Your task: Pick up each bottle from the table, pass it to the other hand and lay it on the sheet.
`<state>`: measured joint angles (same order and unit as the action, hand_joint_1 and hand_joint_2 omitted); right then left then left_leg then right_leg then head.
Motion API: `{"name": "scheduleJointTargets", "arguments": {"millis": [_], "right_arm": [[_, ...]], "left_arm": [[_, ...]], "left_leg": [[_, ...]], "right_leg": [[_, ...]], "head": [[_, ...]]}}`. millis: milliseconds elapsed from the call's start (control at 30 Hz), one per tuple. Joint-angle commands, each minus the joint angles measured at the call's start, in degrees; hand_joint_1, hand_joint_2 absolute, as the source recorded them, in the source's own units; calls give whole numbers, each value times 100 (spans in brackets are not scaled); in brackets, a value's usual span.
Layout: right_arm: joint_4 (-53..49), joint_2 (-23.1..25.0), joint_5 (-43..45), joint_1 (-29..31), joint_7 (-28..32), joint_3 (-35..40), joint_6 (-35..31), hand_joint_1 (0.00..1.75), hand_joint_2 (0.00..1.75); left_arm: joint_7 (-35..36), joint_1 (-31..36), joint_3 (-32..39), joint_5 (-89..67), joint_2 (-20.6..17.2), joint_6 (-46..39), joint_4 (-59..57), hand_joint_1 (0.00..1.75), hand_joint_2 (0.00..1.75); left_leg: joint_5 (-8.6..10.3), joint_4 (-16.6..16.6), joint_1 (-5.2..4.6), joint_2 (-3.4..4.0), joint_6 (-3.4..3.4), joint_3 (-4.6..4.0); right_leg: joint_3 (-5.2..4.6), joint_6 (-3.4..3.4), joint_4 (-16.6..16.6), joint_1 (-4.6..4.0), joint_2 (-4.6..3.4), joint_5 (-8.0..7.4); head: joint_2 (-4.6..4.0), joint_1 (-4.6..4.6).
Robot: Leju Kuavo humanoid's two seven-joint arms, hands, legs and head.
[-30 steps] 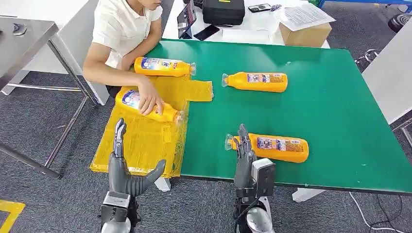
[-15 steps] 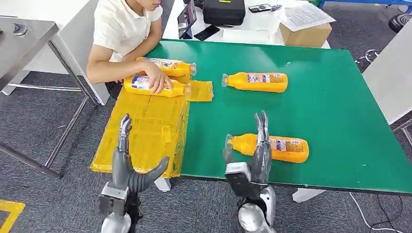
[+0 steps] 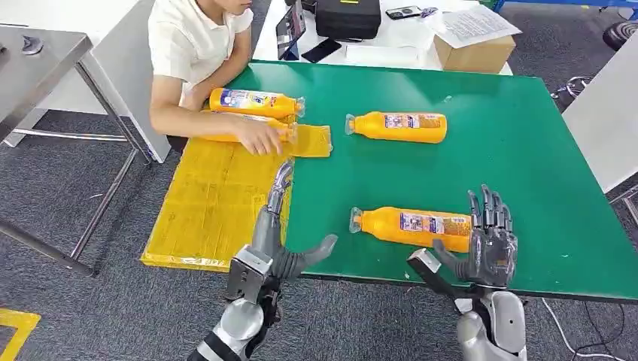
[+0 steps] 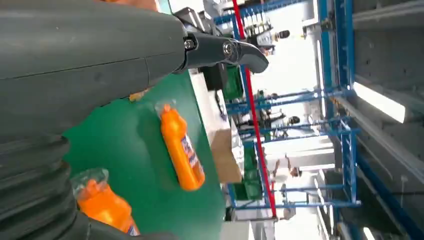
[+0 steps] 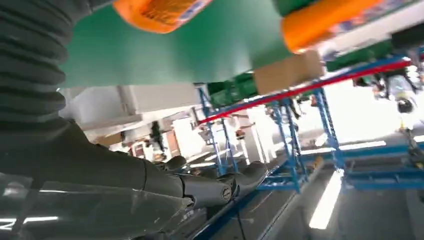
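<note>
- Lying on its side near the front edge of the green tabletop [image 3: 519, 150], the nearest bottle [image 3: 414, 228] points its clear cap toward the yellow sheet; you can see it untouched by either hand.
- Your right hand [image 3: 489, 241] stands just beside that bottle's base end, fingers upright and spread, thumb out, holding nothing.
- Your left hand [image 3: 280, 233] hovers over the tabletop's front left corner, at the sheet's edge, fingers stretched forward and thumb splayed toward the bottle; it is empty too.
- A second bottle [image 3: 399, 126] lies on its side farther back on the green, well apart from the first; the left wrist view shows it too [image 4: 181, 150].
- The yellow sheet [image 3: 211, 210] hangs over the tabletop's left side.
- At its far end two more bottles lie side by side: one [image 3: 256, 101] in plain sight, the other [image 3: 226, 135] mostly under a person's hand [image 3: 262, 138].
- That person [image 3: 195, 45] sits at the tabletop's far left corner.
- Beyond the green, a white table carries a cardboard box [image 3: 472, 49] and a black case [image 3: 347, 16].
</note>
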<state>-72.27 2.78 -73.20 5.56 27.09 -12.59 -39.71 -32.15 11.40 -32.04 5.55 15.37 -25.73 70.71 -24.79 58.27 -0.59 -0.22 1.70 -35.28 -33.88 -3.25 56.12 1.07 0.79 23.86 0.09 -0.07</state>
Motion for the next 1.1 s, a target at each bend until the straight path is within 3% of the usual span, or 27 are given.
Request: {"name": "scheduleJointTargets", "arguments": {"millis": [33, 267, 367, 733, 867, 1100], "right_arm": [[2746, -995, -101, 1467, -875, 1077, -29, 0, 175], [3211, -1066, -143, 1876, -1013, 1453, -29, 0, 175], [4036, -1006, -103, 2390, -1096, 1837, -3, 0, 175], [4262, -1209, 233, 2482, -1126, 2757, 1091, 0, 175], [4112, -1529, 120, 2635, -1728, 3354, 1764, 0, 175], [4078, -1575, -8, 2769, -2378, 3660, 2048, 0, 175]], "left_arm": [[92, 374, -380, 248, -17, 65, -509, 0, 175], [85, 450, -478, 337, -4, 114, -592, 0, 175], [87, 507, -518, 397, 18, 89, -636, 0, 175], [228, 450, -598, 461, -22, 201, -454, 0, 175], [298, 389, -553, 390, -45, 197, -382, 0, 175], [399, 328, -521, 291, -47, 230, -266, 0, 175]], "left_leg": [[-6, -3, 10, 30, -8, 18], [3, -4, 7, 7, -3, 16], [-7, -3, 11, 26, -10, 41], [5, -2, 6, 2, 2, 10], [2, -2, 6, 7, 1, 13], [8, -3, 4, 0, 3, 17]], "right_leg": [[14, 9, -11, -10, -32, -7], [15, 8, -5, -7, -9, -1], [35, 20, -5, -12, -33, 3], [12, 5, -3, -7, -4, -1], [15, 7, -1, -6, -10, 0], [21, 6, -3, -5, -6, -2]], "head": [[0, 0], [0, 2], [0, 0], [0, 0], [0, 0], [0, 0]]}}
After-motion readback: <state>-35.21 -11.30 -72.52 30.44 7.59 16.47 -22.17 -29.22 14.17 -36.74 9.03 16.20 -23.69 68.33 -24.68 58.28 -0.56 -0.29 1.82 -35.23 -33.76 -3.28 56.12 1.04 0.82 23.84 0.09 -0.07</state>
